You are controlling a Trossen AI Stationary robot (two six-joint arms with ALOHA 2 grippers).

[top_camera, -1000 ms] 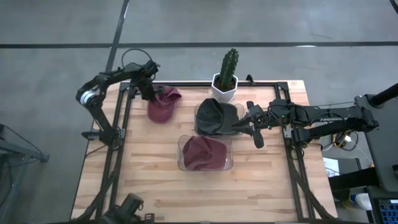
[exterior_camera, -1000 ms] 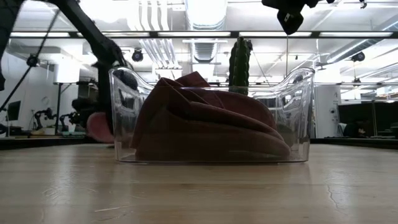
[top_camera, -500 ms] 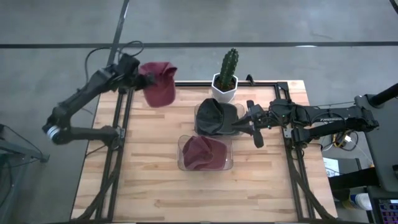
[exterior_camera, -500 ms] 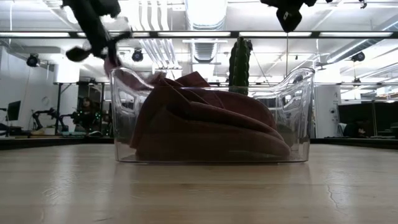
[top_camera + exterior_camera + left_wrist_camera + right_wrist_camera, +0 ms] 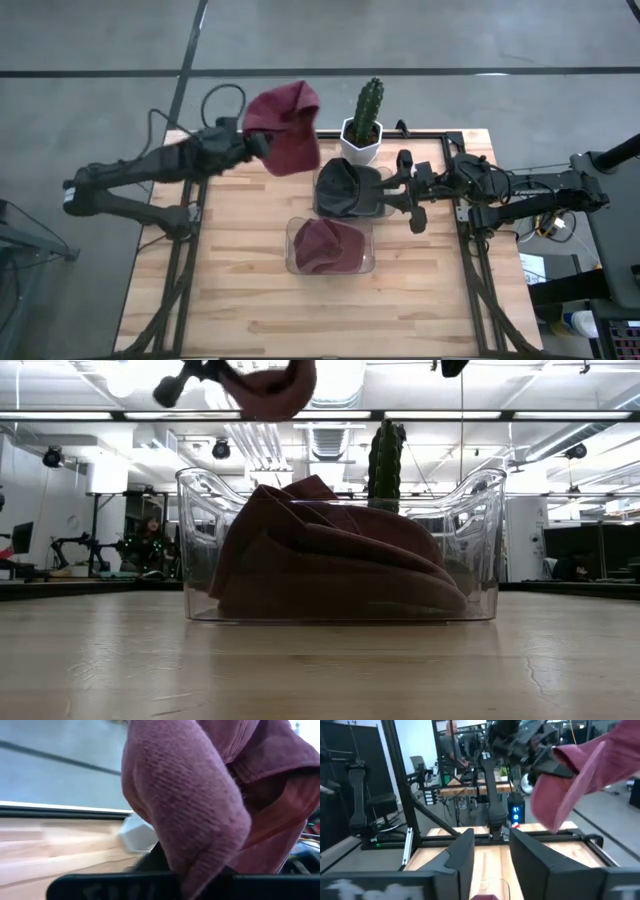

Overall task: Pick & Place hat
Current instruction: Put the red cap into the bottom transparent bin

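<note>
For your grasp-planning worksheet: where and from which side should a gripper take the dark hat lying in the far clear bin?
Grip the dark hat at its raised crumpled fold, coming straight down from above. The clear bin walls block side approaches, and the potted cactus stands just behind.

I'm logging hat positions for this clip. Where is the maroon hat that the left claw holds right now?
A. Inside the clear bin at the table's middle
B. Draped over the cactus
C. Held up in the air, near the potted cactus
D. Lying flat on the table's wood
C: in the high view the left claw holds the maroon hat aloft beside the potted cactus, clear of the clear bin that holds another maroon hat.
</note>
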